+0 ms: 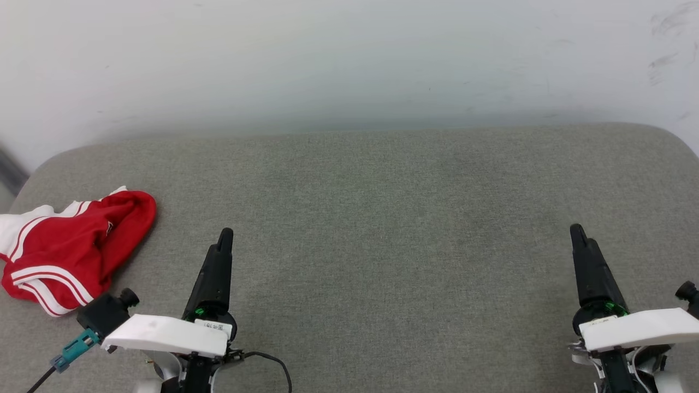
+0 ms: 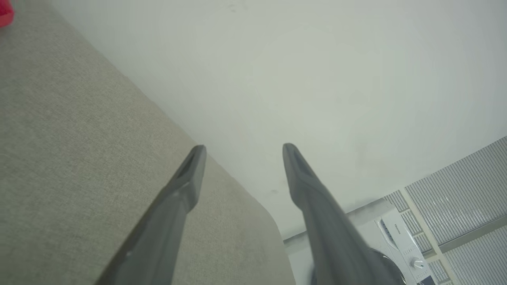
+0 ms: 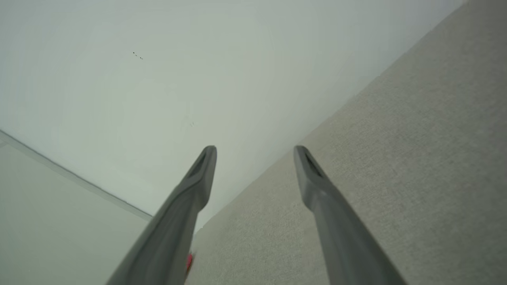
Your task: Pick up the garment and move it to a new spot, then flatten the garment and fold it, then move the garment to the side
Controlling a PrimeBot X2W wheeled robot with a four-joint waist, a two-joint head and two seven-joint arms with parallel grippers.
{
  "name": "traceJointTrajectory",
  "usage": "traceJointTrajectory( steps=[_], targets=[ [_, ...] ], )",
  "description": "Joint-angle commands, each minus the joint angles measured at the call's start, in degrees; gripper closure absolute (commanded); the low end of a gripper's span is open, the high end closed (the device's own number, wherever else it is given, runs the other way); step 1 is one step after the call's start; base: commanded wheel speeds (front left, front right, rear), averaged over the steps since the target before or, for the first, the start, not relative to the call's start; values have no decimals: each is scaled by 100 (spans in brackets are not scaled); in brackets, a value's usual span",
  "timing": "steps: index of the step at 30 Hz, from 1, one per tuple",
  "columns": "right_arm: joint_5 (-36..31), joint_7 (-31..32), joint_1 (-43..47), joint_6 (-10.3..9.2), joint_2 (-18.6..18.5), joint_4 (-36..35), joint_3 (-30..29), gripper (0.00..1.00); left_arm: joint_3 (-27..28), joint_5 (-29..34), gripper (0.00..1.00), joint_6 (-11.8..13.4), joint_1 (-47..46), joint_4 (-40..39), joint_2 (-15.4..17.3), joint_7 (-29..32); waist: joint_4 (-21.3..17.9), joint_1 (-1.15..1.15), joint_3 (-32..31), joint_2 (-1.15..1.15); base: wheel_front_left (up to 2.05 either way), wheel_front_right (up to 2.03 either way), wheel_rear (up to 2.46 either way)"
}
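Lying bunched: one garment [image 1: 71, 248], two tools [image 1: 225, 240] [image 1: 578, 234]

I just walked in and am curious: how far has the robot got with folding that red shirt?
Done: nothing that shows. The garment lies crumpled in a heap at the left edge of the grey cushion, neither flattened nor folded. In hand: nothing. The left gripper and right gripper are both open and empty, apart from it. Left: picking it up, moving it, flattening, folding, setting it aside.

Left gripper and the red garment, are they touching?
Apart. The head view shows bare grey cushion between the open left gripper and the crumpled garment.
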Motion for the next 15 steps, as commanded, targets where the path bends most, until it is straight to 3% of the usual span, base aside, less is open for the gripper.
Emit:
traceJointTrajectory(
  steps=[1,15],
  targets=[
    [-325,-28,-83,1,13,-150,-12,0,-31,223,0,-1,-93,-119,43,-66,4,0,-2,0,0,0,0],
    [-1975,93,50,1,84,-502,9,0,-93,1638,0,-1,-15,-140,114,-290,24,0,-15,0,0,0,0]
  ],
)
